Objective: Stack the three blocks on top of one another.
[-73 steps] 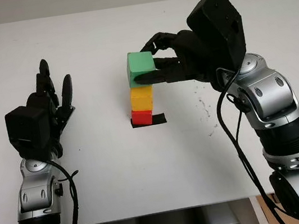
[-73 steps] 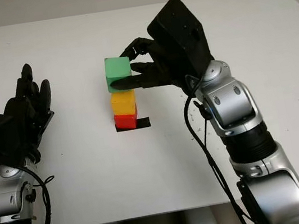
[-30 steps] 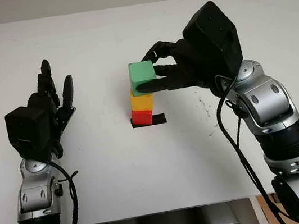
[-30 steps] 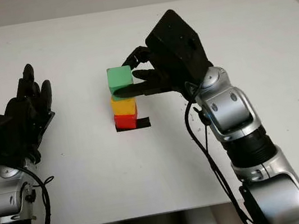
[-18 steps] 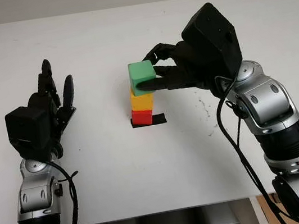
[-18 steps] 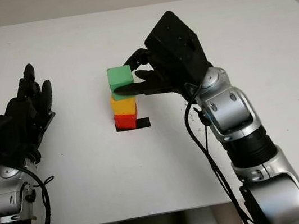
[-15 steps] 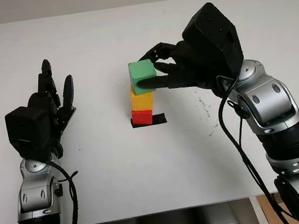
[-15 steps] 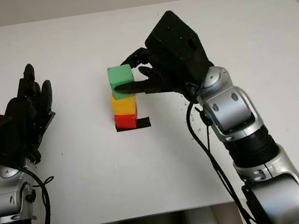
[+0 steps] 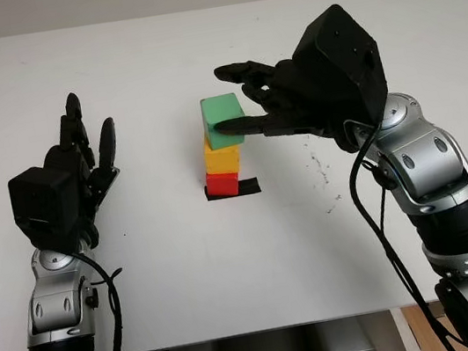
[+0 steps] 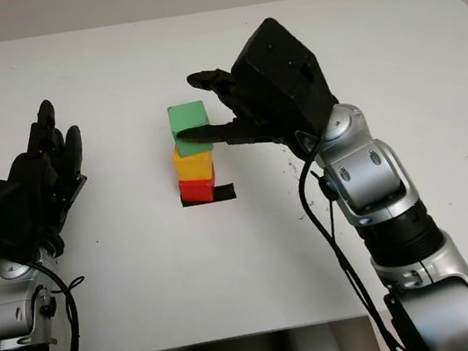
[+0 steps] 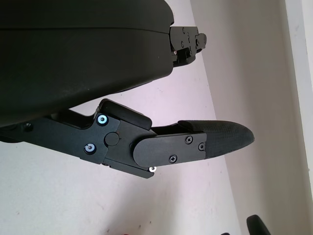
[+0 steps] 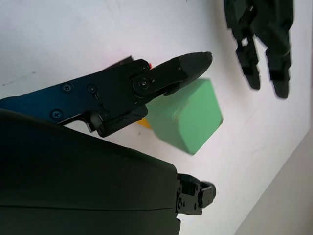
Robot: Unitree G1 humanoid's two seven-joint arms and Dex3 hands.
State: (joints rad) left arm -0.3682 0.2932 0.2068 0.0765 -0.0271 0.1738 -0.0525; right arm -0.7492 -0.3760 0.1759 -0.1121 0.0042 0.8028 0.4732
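The green block [image 9: 223, 121] has been released atop the yellow block [image 9: 221, 155]; the right hand [image 9: 251, 101] is now opened wide beside it.

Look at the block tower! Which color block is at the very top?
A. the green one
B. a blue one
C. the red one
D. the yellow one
A. The green block sits on top of the yellow block, with the red block at the bottom on the white table.
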